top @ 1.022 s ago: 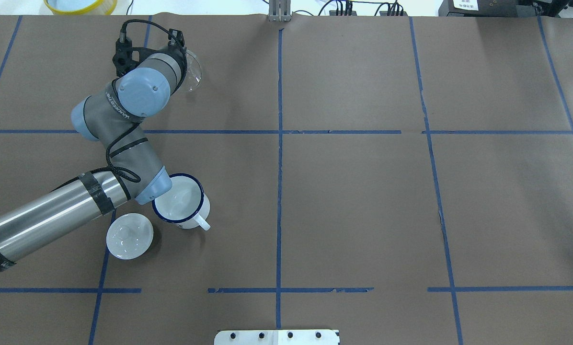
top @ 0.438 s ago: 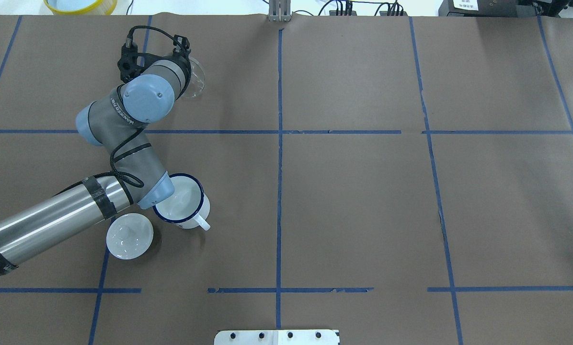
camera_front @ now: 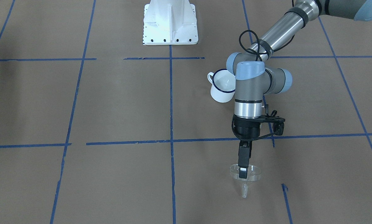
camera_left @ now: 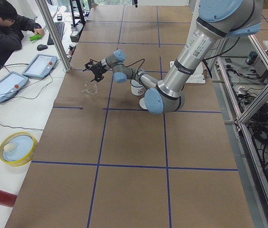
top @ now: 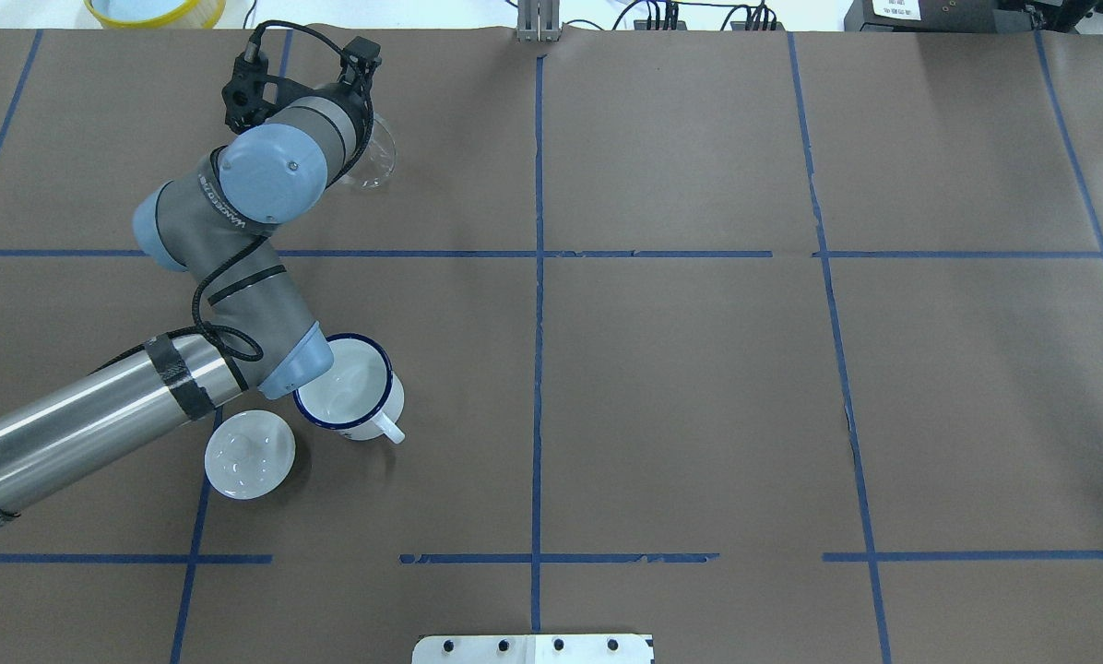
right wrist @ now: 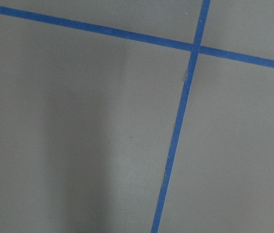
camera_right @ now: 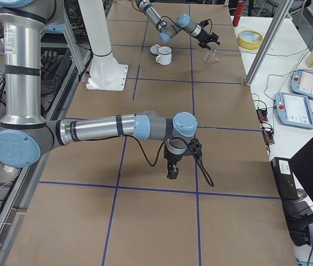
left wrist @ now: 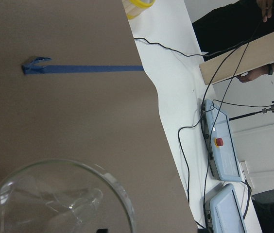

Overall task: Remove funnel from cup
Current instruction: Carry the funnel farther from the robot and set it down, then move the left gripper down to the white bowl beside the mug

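Funnel (camera_front: 253, 174) was out of the cup (camera_front: 220, 91) and well apart from it, lying on its side on the surface (camera_front: 111, 102). The left fingers (camera_front: 243, 157) had just let go of its rim. State of the right fingers (camera_right: 171, 173): cannot tell.

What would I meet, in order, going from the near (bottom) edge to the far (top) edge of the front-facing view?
funnel, just released by the left gripper → cup → white robot base
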`<move>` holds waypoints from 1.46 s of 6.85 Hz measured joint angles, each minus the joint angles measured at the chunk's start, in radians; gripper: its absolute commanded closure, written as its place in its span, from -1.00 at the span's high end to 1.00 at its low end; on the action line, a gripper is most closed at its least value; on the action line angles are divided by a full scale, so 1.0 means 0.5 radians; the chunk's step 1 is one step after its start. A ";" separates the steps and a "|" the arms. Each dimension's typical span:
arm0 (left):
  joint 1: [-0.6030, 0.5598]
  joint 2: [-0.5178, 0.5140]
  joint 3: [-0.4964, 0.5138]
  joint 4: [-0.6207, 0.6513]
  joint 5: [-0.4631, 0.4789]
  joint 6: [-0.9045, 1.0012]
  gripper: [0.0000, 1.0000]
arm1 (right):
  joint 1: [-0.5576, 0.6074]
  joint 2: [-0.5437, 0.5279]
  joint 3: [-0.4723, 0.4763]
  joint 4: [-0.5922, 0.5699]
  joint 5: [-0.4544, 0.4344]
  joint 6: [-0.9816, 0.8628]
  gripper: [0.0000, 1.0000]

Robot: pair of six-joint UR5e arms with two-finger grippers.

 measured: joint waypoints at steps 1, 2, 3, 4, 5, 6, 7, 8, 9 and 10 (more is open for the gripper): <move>-0.016 0.080 -0.249 0.177 -0.161 0.213 1.00 | 0.000 0.000 0.001 0.000 0.000 0.000 1.00; -0.032 0.173 -0.554 0.402 -0.319 0.456 1.00 | 0.000 0.000 0.001 0.000 0.000 0.000 1.00; -0.054 0.292 -0.899 0.676 -0.515 0.721 1.00 | 0.000 0.000 0.000 0.000 0.000 0.000 1.00; -0.079 0.438 -1.200 0.913 -0.700 0.967 1.00 | 0.000 0.000 -0.001 0.000 0.000 0.000 1.00; -0.104 0.675 -1.480 1.062 -0.876 1.210 1.00 | 0.000 0.000 -0.002 0.000 0.000 0.000 1.00; -0.127 0.954 -1.715 1.118 -1.034 1.434 1.00 | 0.000 0.001 -0.002 0.000 0.000 0.000 1.00; -0.131 1.156 -1.873 1.128 -1.132 1.610 1.00 | 0.000 0.002 -0.002 0.000 0.000 0.000 1.00; -0.115 1.249 -1.946 1.128 -1.205 1.710 1.00 | 0.000 0.002 -0.002 0.000 0.000 0.000 1.00; -0.058 1.279 -1.929 1.128 -1.276 1.758 1.00 | 0.000 0.001 -0.003 0.000 0.000 0.000 1.00; 0.048 1.280 -1.846 1.127 -1.308 1.776 1.00 | 0.000 0.000 -0.002 0.000 0.000 0.000 1.00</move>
